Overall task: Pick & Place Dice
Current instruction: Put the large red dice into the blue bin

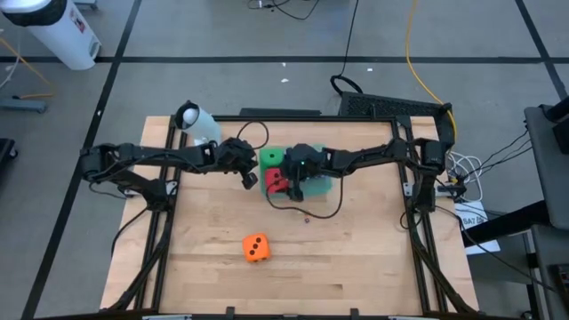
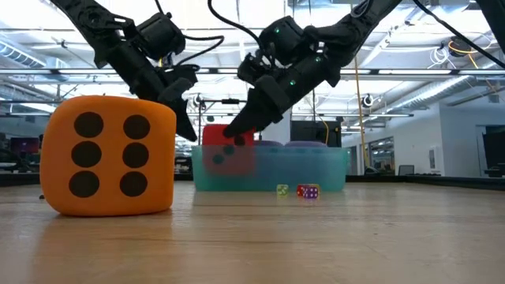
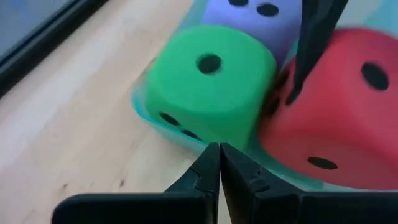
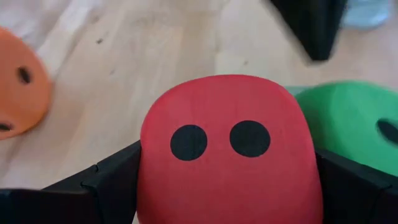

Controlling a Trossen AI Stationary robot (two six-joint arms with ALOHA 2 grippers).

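R hand (image 4: 227, 180) clamps red die (image 4: 227, 149) btwn fingers, over bin (image 2: 331, 170).

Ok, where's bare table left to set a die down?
Bare wood lies all around the orange foam die, toward the near table edge. It is crowded at the translucent teal bin: green die, red die between the right gripper fingers, shut left gripper alongside.

Grey floor (image 1: 222, 36) with dark seams; ceiling beams (image 2: 442, 75), strip lights; white bin (image 1: 67, 31) nearby.
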